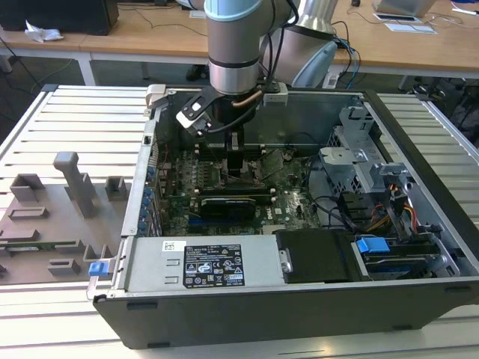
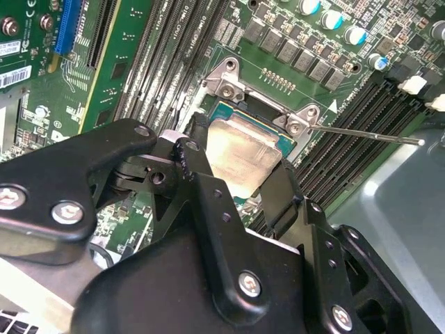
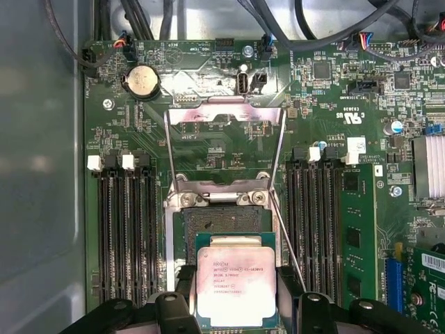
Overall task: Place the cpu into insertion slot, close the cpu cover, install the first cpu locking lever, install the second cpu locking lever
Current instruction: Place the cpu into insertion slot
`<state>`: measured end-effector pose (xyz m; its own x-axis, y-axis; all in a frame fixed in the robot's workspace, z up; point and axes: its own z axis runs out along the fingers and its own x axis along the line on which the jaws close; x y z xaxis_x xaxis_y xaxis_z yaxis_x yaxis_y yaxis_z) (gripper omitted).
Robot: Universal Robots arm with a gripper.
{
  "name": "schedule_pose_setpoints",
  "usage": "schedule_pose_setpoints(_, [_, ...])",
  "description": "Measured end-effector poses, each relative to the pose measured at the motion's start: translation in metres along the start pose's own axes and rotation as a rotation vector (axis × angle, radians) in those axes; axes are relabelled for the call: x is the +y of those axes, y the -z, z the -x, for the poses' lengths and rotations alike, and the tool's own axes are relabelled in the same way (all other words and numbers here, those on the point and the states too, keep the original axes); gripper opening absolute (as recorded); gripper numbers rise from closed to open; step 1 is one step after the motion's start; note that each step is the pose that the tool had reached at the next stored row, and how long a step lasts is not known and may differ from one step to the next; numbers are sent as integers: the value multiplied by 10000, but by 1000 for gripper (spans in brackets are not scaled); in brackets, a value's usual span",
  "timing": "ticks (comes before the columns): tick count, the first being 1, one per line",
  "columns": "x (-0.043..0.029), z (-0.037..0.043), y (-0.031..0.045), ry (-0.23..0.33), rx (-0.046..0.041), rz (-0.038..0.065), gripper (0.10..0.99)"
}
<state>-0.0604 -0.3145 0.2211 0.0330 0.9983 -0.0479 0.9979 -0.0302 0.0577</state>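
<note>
A robot arm reaches into an open computer case [image 1: 299,318] lying on a slatted counter [image 1: 75,112], its end effector [image 1: 238,161] lowered over the motherboard [image 3: 327,90]. In both wrist views, the black fingers [image 2: 278,198] are closed narrowly on opposite edges of the cpu [image 3: 236,282]. They hold the chip flat, with its dull metal top up, directly over the near part of the insertion slot [image 3: 222,226]. It appears raised rather than seated, and the slot's dark contact field is bare beyond the chip's far edge.

The cpu cover [image 3: 226,115] stands swung open behind the slot, its silver frame clear of the chip. One thin locking lever [image 2: 368,132] juts out beside the slot, unlatched.

The cpu looks light, stiff and unforgiving. Its smooth lid gives little purchase, so the edge grip seen here looks the sound hold, away from the contact face underneath. The slot's fine contacts would likely bend under a tilted or sliding chip.

The case holds the board, a boxed power supply [image 1: 209,262] along the near wall and a drive bay with a blue latch [image 1: 372,244] at the exterior view's right. Rows of memory slots [image 3: 128,229] flank the socket and appear mostly empty.
</note>
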Motion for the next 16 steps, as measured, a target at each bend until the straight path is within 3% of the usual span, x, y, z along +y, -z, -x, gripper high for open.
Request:
schedule_pose_setpoints(11, [-7, -4, -61, 3, -45, 2, 541])
schedule_pose_setpoints(16, [47, -24, -99, 4, -49, 3, 541])
